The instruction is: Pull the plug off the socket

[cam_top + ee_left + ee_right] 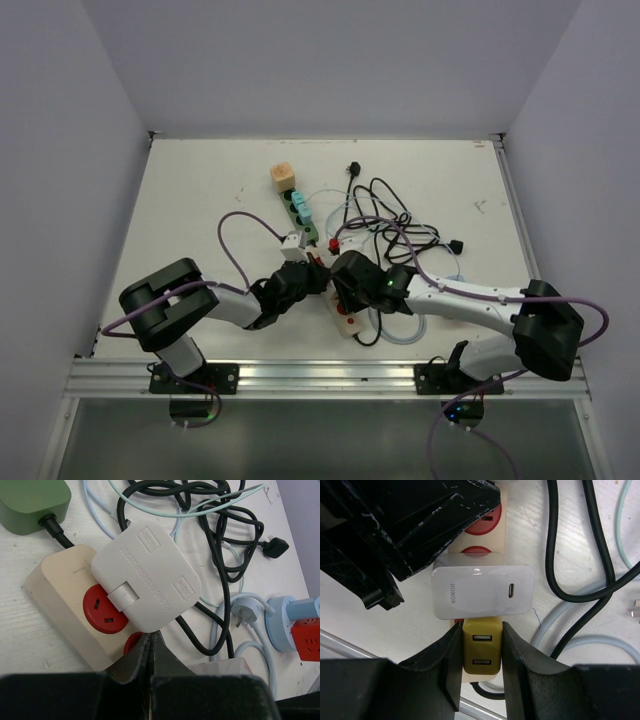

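Observation:
A cream power strip (502, 535) with red sockets (102, 610) lies near the table's front, also in the top view (348, 322). A white HONOR charger (482, 597) and a yellow two-port USB plug (481, 652) sit in it side by side. My right gripper (480, 655) is shut on the yellow plug, one finger on each side. My left gripper (150, 639) is shut and empty, its tips on the strip next to the white charger (147, 575). It shows as a black mass in the right wrist view (420, 520). In the top view both grippers meet over the strip (335, 285).
A tangle of black cable (385, 215) and pale blue cable (250, 645) lies right of the strip. A green strip (300, 215) with a teal plug and an orange cube (283, 177) lie farther back. The green strip's near end and a blue adapter (285, 622) are near the strip.

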